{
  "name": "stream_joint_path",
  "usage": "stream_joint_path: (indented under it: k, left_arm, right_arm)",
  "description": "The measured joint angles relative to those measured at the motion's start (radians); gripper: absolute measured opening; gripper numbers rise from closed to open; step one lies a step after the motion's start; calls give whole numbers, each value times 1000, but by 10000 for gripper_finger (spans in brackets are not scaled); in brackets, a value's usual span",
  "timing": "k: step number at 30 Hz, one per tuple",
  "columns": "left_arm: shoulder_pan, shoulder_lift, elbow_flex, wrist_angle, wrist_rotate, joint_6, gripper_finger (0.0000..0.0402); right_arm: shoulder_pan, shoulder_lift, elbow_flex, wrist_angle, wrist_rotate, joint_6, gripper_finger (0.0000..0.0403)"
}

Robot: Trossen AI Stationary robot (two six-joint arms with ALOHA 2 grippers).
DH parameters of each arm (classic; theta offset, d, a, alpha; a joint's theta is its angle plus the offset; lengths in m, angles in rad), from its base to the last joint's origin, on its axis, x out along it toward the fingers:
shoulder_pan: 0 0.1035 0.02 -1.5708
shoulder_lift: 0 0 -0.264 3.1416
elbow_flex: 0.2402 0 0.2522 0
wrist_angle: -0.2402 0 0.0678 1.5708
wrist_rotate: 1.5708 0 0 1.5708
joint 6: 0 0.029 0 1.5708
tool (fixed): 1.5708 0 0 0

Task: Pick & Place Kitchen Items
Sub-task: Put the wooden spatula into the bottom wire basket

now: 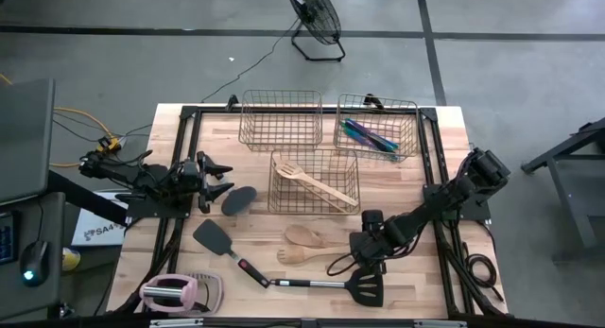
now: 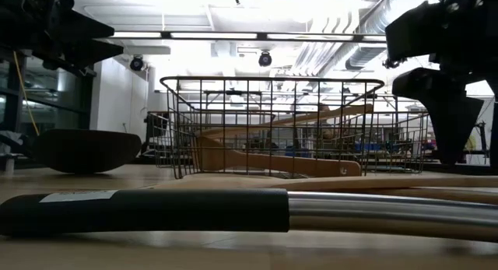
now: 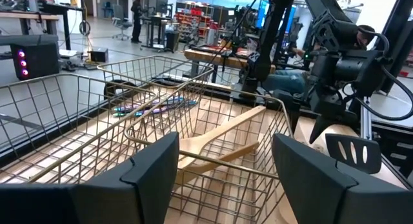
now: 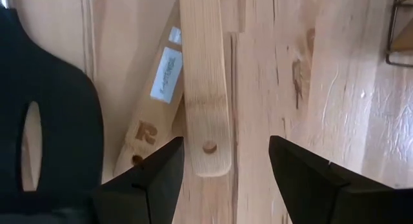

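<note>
Right gripper [image 1: 365,264] hovers over the table [image 1: 454,177] near its front edge, right of centre, fingers [image 4: 145,179] spread wide with nothing between them touching either pad. In the right wrist view, the holed end of 1 wooden spoon handle [image 4: 205,121] lies flat on the table between the 2 fingers, nearer one than the other. A second pale handle [image 4: 151,114] sits just beside it at an angle. The slotted black spatula head [image 4: 45,127] lies outside the fingers, to one side.

From above: 2 wooden spoons [image 1: 307,245] lie side by side, front of the middle basket [image 1: 315,181], which holds 2 wooden utensils [image 1: 317,181].

Left gripper [image 1: 219,177] waits near the left edge, fingers wide apart and empty, beside a black spoon [image 1: 238,199].
</note>
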Motion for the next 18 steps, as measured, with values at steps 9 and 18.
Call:
stream_joint_path:
  k: [9,18]
  left_arm:
    - [0,0,0,0,0,-8,244]
    - [0,0,0,0,1,-16,244]
  right_arm:
    - [0,24,0,13,-9,-3,220]
    - [-2,68,0,28,-29,-3,220]
